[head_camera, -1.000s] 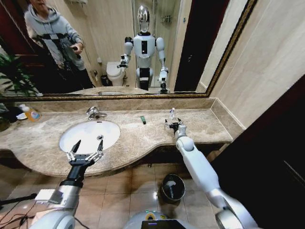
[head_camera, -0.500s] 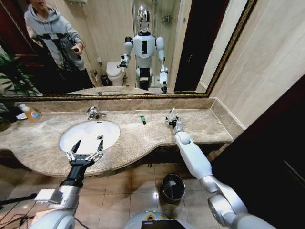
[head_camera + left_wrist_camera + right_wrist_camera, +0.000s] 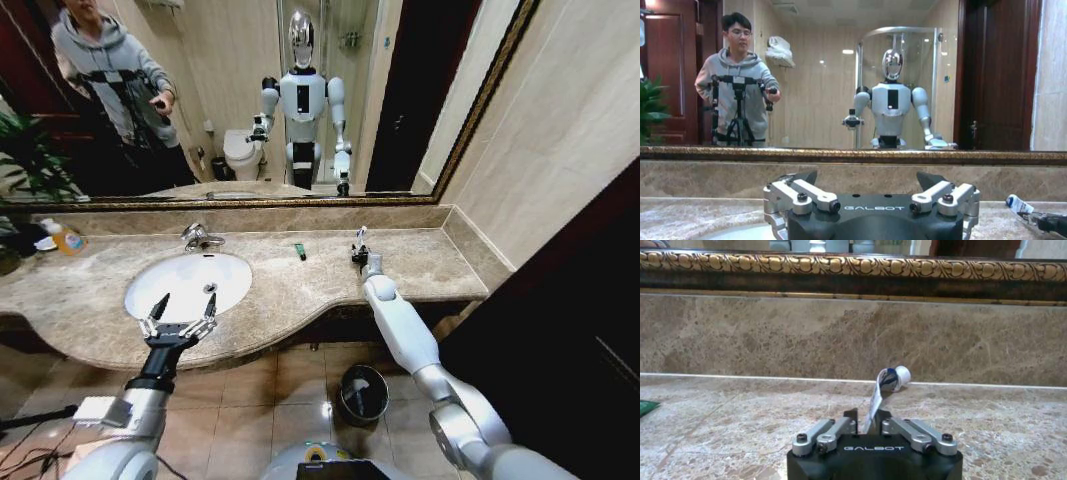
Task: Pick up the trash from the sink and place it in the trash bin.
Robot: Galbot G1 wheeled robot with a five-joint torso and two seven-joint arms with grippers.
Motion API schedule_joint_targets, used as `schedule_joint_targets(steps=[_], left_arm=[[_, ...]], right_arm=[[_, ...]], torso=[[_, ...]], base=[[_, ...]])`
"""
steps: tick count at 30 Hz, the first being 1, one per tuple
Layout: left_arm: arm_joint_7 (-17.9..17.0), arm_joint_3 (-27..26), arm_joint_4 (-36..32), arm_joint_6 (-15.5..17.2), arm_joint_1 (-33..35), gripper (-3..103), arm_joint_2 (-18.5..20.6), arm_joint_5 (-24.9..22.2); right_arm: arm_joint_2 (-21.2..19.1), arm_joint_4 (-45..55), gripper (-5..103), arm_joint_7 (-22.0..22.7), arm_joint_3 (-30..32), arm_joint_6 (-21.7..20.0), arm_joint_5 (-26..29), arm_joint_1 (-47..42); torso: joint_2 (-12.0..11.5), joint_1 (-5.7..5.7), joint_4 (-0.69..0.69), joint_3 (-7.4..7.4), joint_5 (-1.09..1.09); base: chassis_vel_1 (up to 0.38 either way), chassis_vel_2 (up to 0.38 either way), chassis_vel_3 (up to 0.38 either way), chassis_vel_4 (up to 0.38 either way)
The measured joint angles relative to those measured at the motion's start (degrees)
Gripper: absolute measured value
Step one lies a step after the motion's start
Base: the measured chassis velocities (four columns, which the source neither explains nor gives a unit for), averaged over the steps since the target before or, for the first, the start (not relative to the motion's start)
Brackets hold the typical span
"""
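We see the right gripper (image 3: 869,429) pinched shut on a slim white tube (image 3: 877,399), just above the marble counter (image 3: 420,262), well right of the sink (image 3: 188,284). We judge it light, thin, floppy; low pinch suits. Green packet (image 3: 300,252) lies flat. Left gripper (image 3: 178,317) idle, wide open, empty. Trash bin (image 3: 362,393) below.

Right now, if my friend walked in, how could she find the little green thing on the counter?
Start at the white oval sink set in the brown marble counter, then look to the side where the right gripper holds a white tube. Between them, near the back wall, lies the tiny dark green packet. It is the one dark, flat scrap on the counter; the tube is white and slim.
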Motion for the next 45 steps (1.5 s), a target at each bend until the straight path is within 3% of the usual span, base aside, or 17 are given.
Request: schedule_joint_targets(steps=[3, 6, 20, 30, 33, 37, 45], left_arm=[[0.0, 0.0, 0.0, 0.0, 0.0, 100, 0.0, 0.0], [0.0, 0.0, 0.0, 0.0, 0.0, 100, 0.0, 0.0], [0.0, 0.0, 0.0, 0.0, 0.0, 100, 0.0, 0.0], [0.0, 0.0, 0.0, 0.0, 0.0, 100, 0.0, 0.0], [0.0, 0.0, 0.0, 0.0, 0.0, 100, 0.0, 0.0], [0.0, 0.0, 0.0, 0.0, 0.0, 100, 0.0, 0.0], [0.0, 0.0, 0.0, 0.0, 0.0, 100, 0.0, 0.0]], right_arm=[[0.0, 0.0, 4, 0.0, 0.1, 0.0, 0.0, 0.0], [-0.1, 0.4, 0, 0.0, 0.1, 0.0, 0.0, 0.0], [-4.2, 9.8, 0, 0.4, 0.0, -1.7, 2.4, -4.0], [-12.9, 31.5, 0, -1.5, 6.8, 0.3, 5.0, -25.1], [-14.3, 38.7, 0, -4.3, 9.7, 4.2, 4.6, -34.7], [-13.7, 46.2, 0, -5.5, 11.9, 7.4, 3.5, -44.5], [-10.2, 54.2, 0, -6.7, 14.6, 11.0, -0.4, -55.3]], torso=[[0.0, 0.00, 0.00, 0.00, 0.00], [0.0, 0.00, 0.00, 0.00, 0.00], [0.0, 0.00, 0.01, 0.00, 0.01], [0.0, -0.01, -0.02, -0.01, 0.03], [0.0, -0.01, -0.02, -0.01, 0.02], [0.0, -0.01, -0.01, -0.01, 0.02], [0.0, -0.01, 0.00, -0.01, 0.01]], base=[[0.000, 0.000, 0.000, 0.000], [0.000, 0.000, 0.000, 0.000], [0.000, 0.000, 0.000, 0.000], [0.000, 0.000, 0.000, 0.000], [0.000, 0.000, 0.000, 0.000], [0.000, 0.000, 0.000, 0.000], [0.000, 0.000, 0.000, 0.000]])
